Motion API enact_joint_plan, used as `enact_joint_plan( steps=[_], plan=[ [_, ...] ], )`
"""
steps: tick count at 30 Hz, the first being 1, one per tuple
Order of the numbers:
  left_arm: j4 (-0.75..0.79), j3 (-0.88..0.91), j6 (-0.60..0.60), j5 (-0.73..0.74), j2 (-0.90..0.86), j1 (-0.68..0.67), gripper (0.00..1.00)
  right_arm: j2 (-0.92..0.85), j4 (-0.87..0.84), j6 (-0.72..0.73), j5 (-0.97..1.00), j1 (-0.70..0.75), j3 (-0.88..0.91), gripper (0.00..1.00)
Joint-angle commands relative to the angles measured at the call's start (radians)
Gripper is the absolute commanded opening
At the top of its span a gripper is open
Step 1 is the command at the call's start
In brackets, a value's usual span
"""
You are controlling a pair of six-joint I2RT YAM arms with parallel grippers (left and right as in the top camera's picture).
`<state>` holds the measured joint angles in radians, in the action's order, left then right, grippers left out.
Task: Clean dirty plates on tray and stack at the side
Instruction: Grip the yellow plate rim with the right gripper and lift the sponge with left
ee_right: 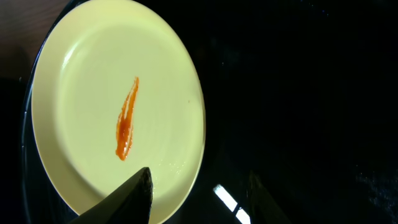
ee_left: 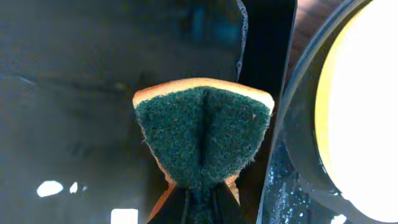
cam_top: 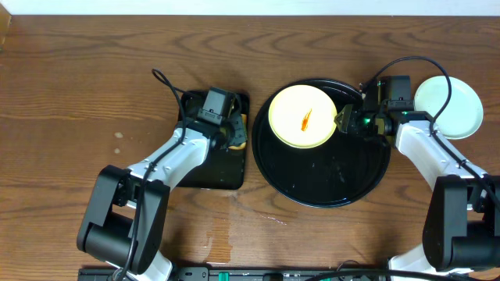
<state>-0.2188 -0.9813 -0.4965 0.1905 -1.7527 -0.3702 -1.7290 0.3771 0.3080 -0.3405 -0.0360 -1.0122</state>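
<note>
Item: yellow plate [cam_top: 303, 117], sauce-smeared, on the round tray [cam_top: 328, 187]. We set the right gripper [ee_right: 199, 180] spread astride its rim, likely to steady it. Our left gripper [cam_top: 230, 133] pinches a sponge [ee_left: 204, 134] over the rectangular tray [cam_top: 211, 176], ready for scrubbing.

I see a folded scrub sponge [ee_left: 202, 137], green scouring face on orange foam, over a small rectangular glossy black tray [cam_top: 223, 170] sitting on a brown wood-grain table [cam_top: 78, 78].

Overhead top-down; both wrists near plate [ee_right: 81, 74]
</note>
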Motion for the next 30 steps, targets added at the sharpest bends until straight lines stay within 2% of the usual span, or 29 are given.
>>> enact_joint_plan(
  steps=[1, 16, 22, 27, 30],
  plan=[
    [0.008, 0.001, 0.018, 0.023, 0.006, 0.006, 0.08, -0.011, 0.0, 0.013, 0.003, -0.011, -0.008, 0.47],
    [-0.011, -0.019, 0.116, -0.008, 0.157, 0.006, 0.07, -0.094, -0.064, 0.014, 0.002, -0.055, -0.008, 0.45],
    [-0.034, -0.021, 0.119, -0.008, 0.159, 0.005, 0.07, -0.122, -0.043, 0.013, 0.004, -0.062, -0.008, 0.3],
    [-0.053, -0.021, 0.118, -0.008, 0.159, 0.004, 0.07, -0.122, -0.013, 0.013, 0.033, -0.063, -0.008, 0.29],
    [-0.071, -0.02, 0.119, -0.008, 0.159, -0.001, 0.07, -0.122, 0.024, 0.013, 0.061, -0.063, -0.008, 0.18]
  ],
)
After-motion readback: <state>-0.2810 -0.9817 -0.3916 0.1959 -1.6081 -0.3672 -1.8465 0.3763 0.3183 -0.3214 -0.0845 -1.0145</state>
